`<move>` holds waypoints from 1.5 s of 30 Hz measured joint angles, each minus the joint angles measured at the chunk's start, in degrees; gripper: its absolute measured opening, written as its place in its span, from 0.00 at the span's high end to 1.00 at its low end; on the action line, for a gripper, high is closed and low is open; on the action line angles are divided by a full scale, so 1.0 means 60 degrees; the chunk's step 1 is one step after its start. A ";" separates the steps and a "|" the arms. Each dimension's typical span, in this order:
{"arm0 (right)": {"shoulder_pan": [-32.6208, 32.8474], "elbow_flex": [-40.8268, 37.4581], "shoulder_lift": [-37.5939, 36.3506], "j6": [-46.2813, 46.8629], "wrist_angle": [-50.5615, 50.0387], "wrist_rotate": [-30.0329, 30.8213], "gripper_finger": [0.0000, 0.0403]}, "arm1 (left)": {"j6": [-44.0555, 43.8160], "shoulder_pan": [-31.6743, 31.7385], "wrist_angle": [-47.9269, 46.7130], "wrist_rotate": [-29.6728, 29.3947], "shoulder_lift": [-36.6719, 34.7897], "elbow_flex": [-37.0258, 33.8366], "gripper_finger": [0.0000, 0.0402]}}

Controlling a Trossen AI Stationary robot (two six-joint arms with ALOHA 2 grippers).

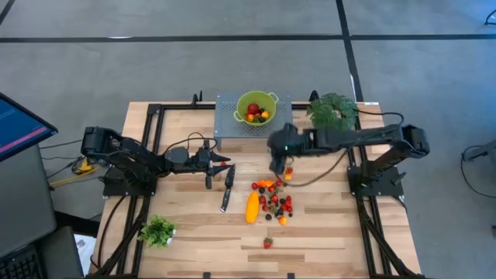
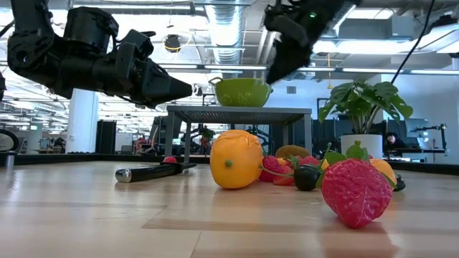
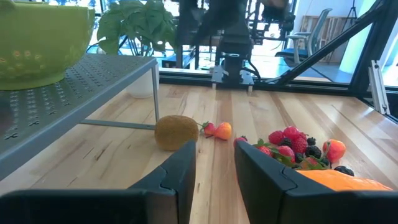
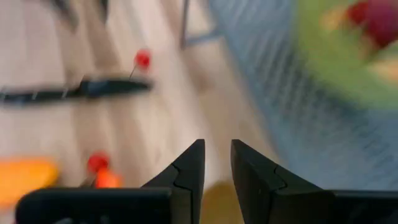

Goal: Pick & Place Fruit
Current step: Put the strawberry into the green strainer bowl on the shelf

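Observation:
Small toy fruit pieces (image 1: 273, 198) lie in a loose pile on the wooden table, with a long yellow-orange fruit (image 1: 252, 207) on its left side. A lone strawberry (image 1: 267, 242) lies nearer the front edge. A brown kiwi (image 3: 176, 132) rests by the grey stand (image 1: 232, 128). The stand carries a green bowl (image 1: 256, 108) with some fruit in it. My right gripper (image 1: 277, 167) hangs open above the table, tipped down between the stand and the pile, with nothing between its fingers (image 4: 217, 144). My left gripper (image 1: 226, 164) points level toward the pile, open and empty (image 3: 214, 146).
A black-handled knife (image 1: 227, 187) lies on the table just left of the pile, below my left gripper. A leafy plant (image 1: 333, 111) stands at the back right and a small one (image 1: 157, 231) at the front left. A single red ball (image 4: 142, 59) lies near the knife.

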 joint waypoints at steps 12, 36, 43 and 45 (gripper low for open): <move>0.1122 -0.2466 -0.0056 0.3254 -0.0160 0.1453 0.82 | 0.0004 -0.0004 0.0000 0.0036 0.0000 -0.0001 0.74; 0.0796 -0.4733 -0.0064 0.7441 0.2226 0.2435 0.55 | 0.0003 -0.0003 0.0000 -0.0007 0.0000 0.0002 0.74; 0.0801 -0.5197 -0.0061 0.8180 0.2507 0.2422 0.45 | 0.0001 -0.0003 0.0000 -0.0004 -0.0002 0.0000 0.74; 0.0820 -0.5252 -0.0034 0.8295 0.2605 0.2421 0.45 | 0.0002 0.0000 0.0000 -0.0004 0.0000 0.0000 0.74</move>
